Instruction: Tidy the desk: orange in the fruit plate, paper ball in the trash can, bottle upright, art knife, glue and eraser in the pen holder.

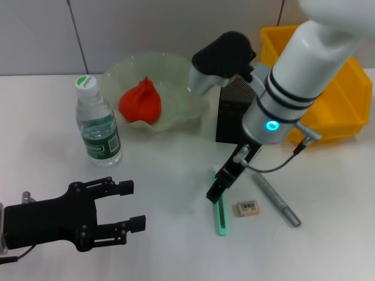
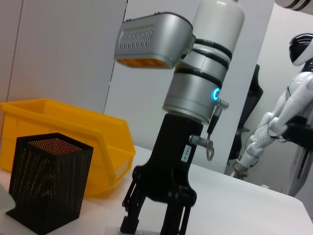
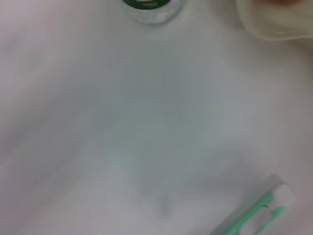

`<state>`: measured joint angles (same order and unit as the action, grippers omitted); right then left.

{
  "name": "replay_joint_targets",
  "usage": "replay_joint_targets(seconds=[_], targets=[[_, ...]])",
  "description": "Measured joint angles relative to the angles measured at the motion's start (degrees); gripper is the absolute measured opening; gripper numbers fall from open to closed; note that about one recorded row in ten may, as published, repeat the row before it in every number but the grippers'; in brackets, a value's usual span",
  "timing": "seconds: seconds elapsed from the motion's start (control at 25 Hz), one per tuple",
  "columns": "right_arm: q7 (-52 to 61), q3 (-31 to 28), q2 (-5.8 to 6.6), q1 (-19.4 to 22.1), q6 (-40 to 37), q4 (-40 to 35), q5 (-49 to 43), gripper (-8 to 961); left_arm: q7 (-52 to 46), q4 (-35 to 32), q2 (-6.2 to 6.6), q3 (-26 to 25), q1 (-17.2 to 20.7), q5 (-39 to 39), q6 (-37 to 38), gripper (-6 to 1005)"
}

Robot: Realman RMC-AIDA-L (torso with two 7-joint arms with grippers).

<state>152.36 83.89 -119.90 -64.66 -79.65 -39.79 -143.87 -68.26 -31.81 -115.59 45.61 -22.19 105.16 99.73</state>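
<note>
Head view
Right gripper (image 1: 218, 192): low over the white desk (image 1: 170, 175), at the upper end of the green art knife (image 1: 221, 212); its black fingers are spread apart, not clamping it.
Art knife: lying flat, lengthwise toward the robot, just left of the eraser (image 1: 248, 208).
Eraser: flat on the desk, between the art knife and the grey glue stick (image 1: 276, 199), touching neither.
Glue stick: lying slanted, to the right of the eraser.
Pen holder (image 1: 233, 114): black mesh, upright behind the right gripper, partly hidden by the arm.
Bottle (image 1: 97, 124): standing upright with its green cap on, left of the fruit plate (image 1: 181, 99).
Fruit plate: pale green, wavy rim, with an orange-red fruit (image 1: 140, 102) inside.
Yellow bin (image 1: 337, 105): behind the pen holder, at the right.
Left gripper (image 1: 132, 205): near the desk's front left corner, fingers spread apart, nothing between them.

Left wrist view
Right gripper (image 2: 156, 225): fingers pointing down at the desk, tips cut off by the frame edge.
Pen holder (image 2: 49, 181): upright, in front of the yellow bin (image 2: 73, 132).

Right wrist view
Art knife (image 3: 259, 213): green and white, on the desk, blurred.
Bottle (image 3: 151, 9): only its base shows.
</note>
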Motion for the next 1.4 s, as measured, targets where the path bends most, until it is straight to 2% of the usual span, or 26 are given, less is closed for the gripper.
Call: replay_joint_targets(seconds=[0.32,1.4], targets=[[0.48,4.25,0.0,-0.18,3.43,3.29,2.85,758,-0.03,0.0,0.02,0.0,0.04,-0.13,0.25,788],[1.05,9.2,0.02,-1.07,6.75,6.75,6.06,738,-0.03,0.0,-0.83,0.01,0.31,-0.21,0.36,788]])
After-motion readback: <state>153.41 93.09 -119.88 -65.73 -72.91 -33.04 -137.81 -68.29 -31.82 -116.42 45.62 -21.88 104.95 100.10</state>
